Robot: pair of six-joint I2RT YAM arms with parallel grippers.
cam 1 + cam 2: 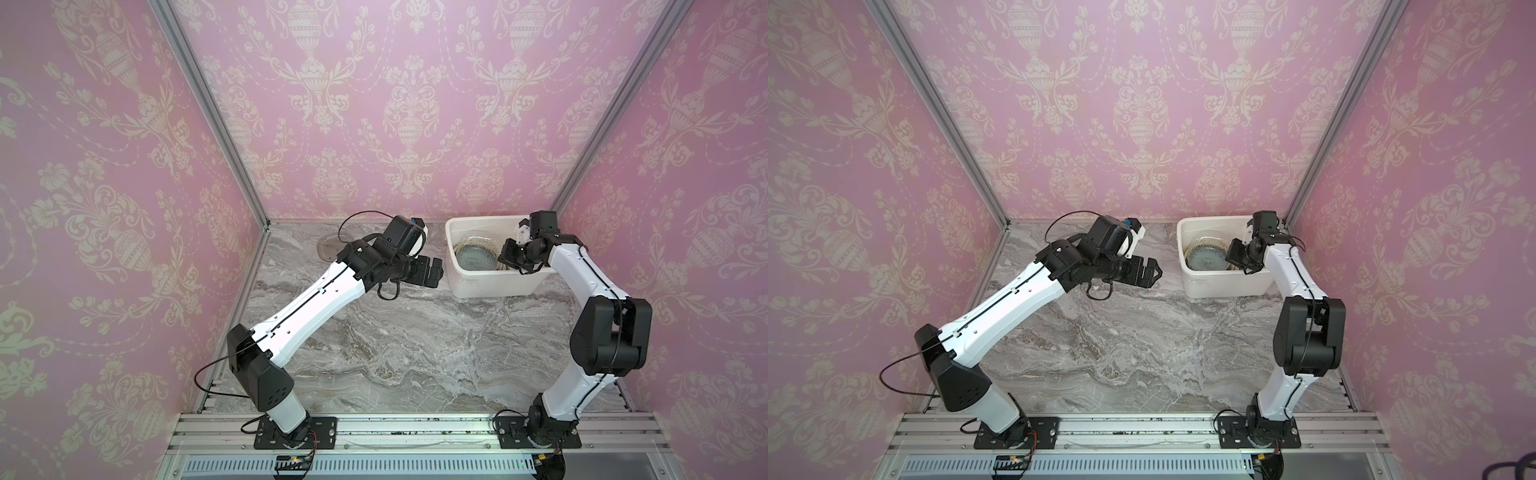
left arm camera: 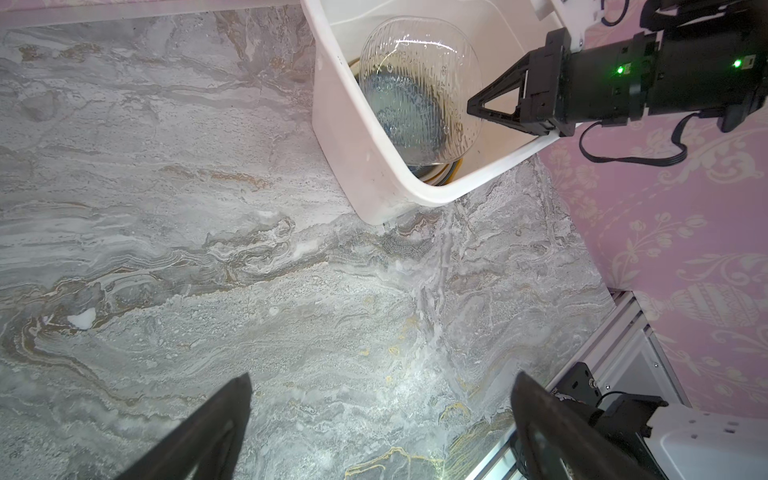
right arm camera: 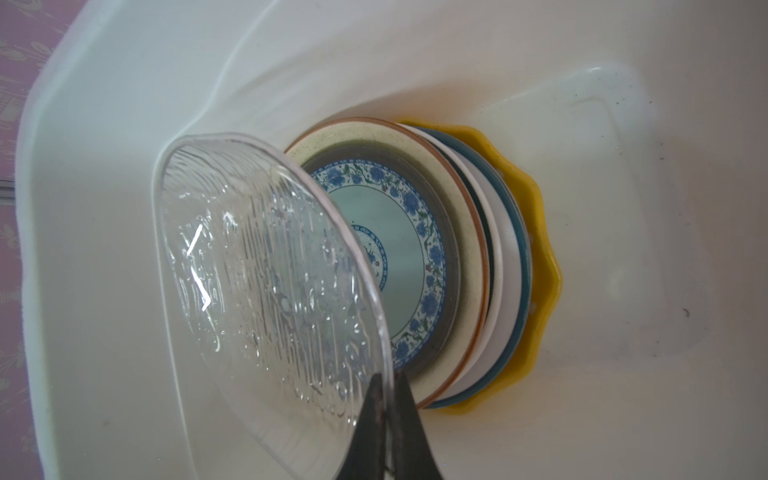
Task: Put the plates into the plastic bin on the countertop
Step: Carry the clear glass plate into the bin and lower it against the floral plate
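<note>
A clear glass plate (image 3: 266,291) is held tilted inside the plastic bin (image 1: 490,286), its rim pinched by the closed right pincer (image 3: 388,376). Under it, other plates (image 3: 469,257) are stacked flat in the bin, with a blue-patterned plate (image 3: 399,257) near the top and a yellow scalloped plate (image 3: 544,266) lowest. The left pincer (image 2: 382,376) is spread wide, gripping nothing, just left of the bin above the marbled surface (image 1: 395,353). The bin is set in the far right corner of the pink patterned walls (image 1: 374,104).
</note>
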